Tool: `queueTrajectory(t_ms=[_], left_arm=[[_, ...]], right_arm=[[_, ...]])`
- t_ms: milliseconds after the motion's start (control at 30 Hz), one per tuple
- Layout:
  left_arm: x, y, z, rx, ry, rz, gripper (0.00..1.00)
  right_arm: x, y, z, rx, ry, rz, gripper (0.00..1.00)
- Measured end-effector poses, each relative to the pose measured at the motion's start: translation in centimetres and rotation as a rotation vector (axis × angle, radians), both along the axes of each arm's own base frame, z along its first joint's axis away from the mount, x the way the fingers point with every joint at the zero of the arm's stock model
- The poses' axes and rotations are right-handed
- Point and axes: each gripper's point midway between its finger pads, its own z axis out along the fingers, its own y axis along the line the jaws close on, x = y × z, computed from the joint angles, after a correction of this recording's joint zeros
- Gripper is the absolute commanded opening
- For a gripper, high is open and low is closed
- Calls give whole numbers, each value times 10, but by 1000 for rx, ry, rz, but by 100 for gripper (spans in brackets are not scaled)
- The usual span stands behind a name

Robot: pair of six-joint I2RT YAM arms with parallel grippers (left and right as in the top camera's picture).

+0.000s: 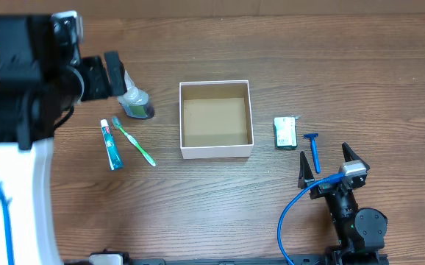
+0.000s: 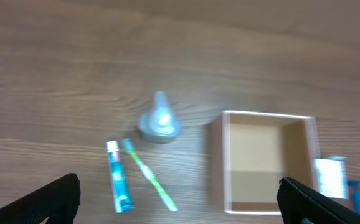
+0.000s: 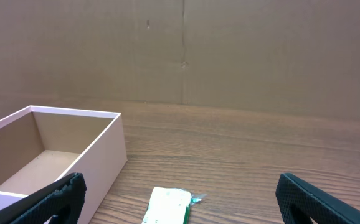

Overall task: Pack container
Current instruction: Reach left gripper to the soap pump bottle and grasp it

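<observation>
The container (image 1: 215, 152), a square white box with a bare brown inside, stands at the table's middle. To its left lie a toothpaste tube (image 1: 110, 145), a green toothbrush (image 1: 134, 141) and a small bottle (image 1: 135, 103). To its right lie a green-and-white packet (image 1: 285, 133) and a blue razor (image 1: 314, 149). My left gripper (image 1: 104, 76) hovers open high above the bottle, holding nothing. My right gripper (image 1: 328, 163) rests open near the front edge, just in front of the razor. In the left wrist view the bottle (image 2: 159, 121) and container (image 2: 225, 162) lie far below. The right wrist view shows the packet (image 3: 167, 205) beside the container wall (image 3: 99, 155).
The brown wooden table (image 1: 220, 199) carries only these items. A blue cable (image 1: 290, 217) loops beside the right arm's base. The left arm's large black and white body (image 1: 14, 110) fills the left side. A brown cardboard wall (image 3: 180, 50) stands behind the table.
</observation>
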Motion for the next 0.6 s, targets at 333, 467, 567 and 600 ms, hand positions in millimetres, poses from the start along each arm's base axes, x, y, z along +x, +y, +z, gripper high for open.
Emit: queueTrajectory(t_ms=[333, 467, 567, 600], left_arm=[[71, 20, -109, 132, 269, 31, 100], [98, 18, -138, 125, 282, 26, 100], [115, 13, -150, 104, 268, 9, 100], [120, 11, -155, 95, 266, 2, 100]], right_arm=[[0, 0, 0, 0, 0, 0, 100], [0, 0, 0, 0, 0, 0, 100], [0, 0, 0, 0, 0, 0, 100], [0, 0, 0, 0, 0, 0, 100]])
